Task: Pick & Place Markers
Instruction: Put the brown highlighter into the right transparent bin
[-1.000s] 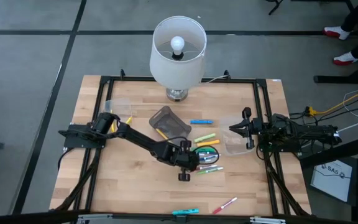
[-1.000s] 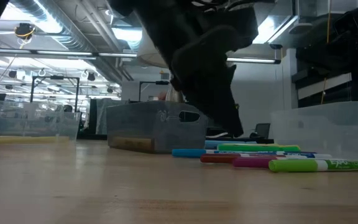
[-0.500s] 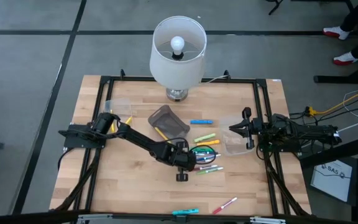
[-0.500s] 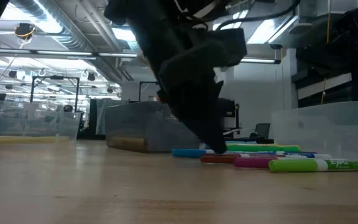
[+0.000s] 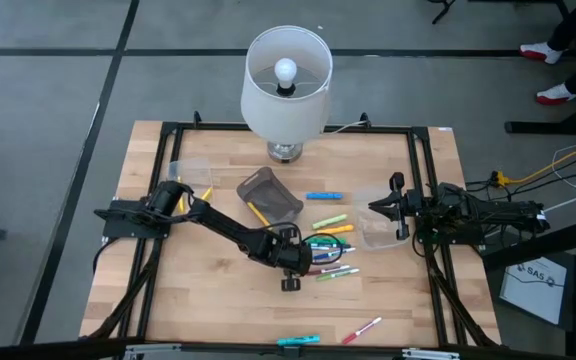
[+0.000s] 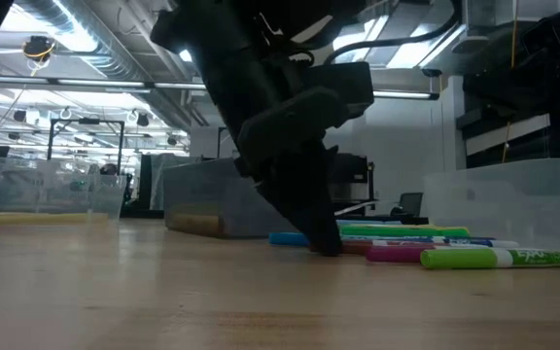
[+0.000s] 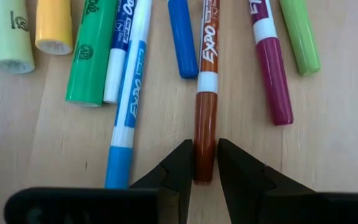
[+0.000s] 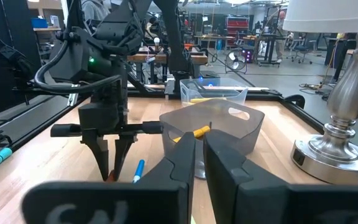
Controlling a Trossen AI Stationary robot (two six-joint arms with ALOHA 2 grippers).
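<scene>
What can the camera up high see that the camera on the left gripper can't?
Only the high view shows the lamp, the grey bin, the waiting right gripper at the table's right edge, and the whole table. Only the left wrist view shows the left gripper part open around the tip of the brown marker, with "EXPO" printed on it. Both show the markers lying side by side.

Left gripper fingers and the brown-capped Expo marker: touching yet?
Not yet. The left wrist view shows both fingers on either side of the brown-capped Expo marker, not yet closed on it.
</scene>
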